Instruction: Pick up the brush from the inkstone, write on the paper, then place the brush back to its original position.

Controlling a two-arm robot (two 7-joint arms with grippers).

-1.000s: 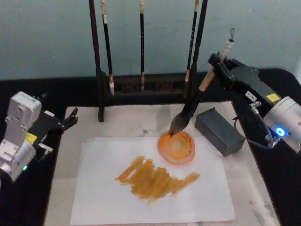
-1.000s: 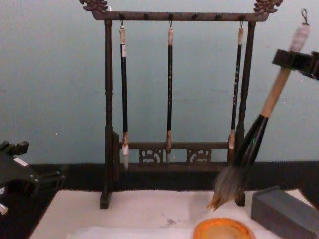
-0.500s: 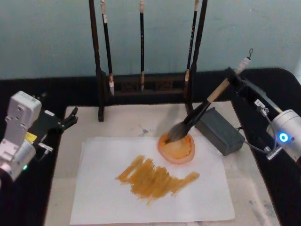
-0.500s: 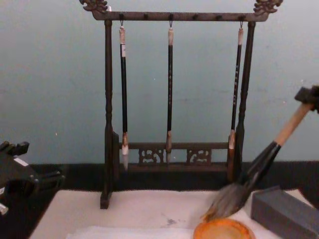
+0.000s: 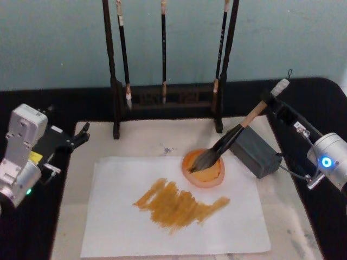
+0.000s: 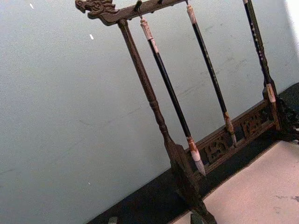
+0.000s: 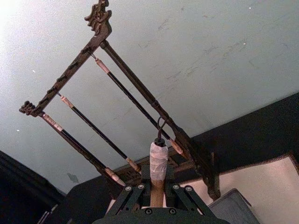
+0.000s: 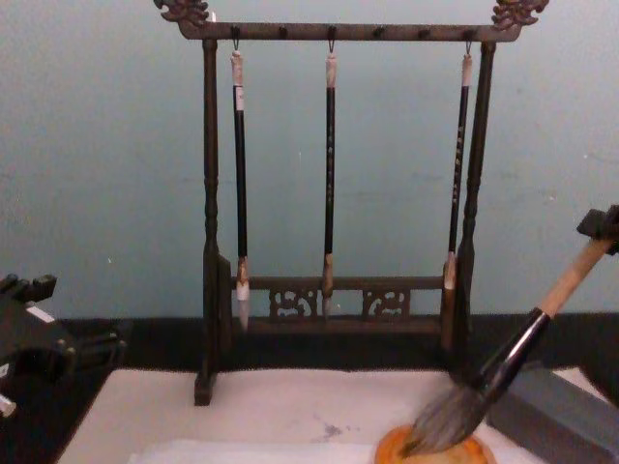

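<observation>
The brush (image 5: 239,129) slants down from my right gripper (image 5: 269,103), which is shut on its pale handle near the white-wrapped end (image 7: 158,159). Its bushy bristles (image 5: 205,161) rest in the round orange inkstone (image 5: 203,185), and its black shaft passes over a grey block (image 5: 255,154). In the chest view the brush (image 8: 513,353) leans in from the right with its tip in the inkstone (image 8: 387,448). The paper (image 5: 119,216) lies in front, marked with orange-brown strokes (image 5: 179,205). My left gripper (image 5: 81,135) is parked at the left, open, apart from everything.
A dark wooden rack (image 5: 162,97) with three thin black brushes stands at the back of the cream mat (image 5: 141,138). The grey block (image 8: 561,416) sits right of the inkstone. Black table cloth surrounds the mat.
My right gripper has come down and swung the handle lower to the right. The bristles went from hovering above the inkstone to lying in it. The left arm has not moved.
</observation>
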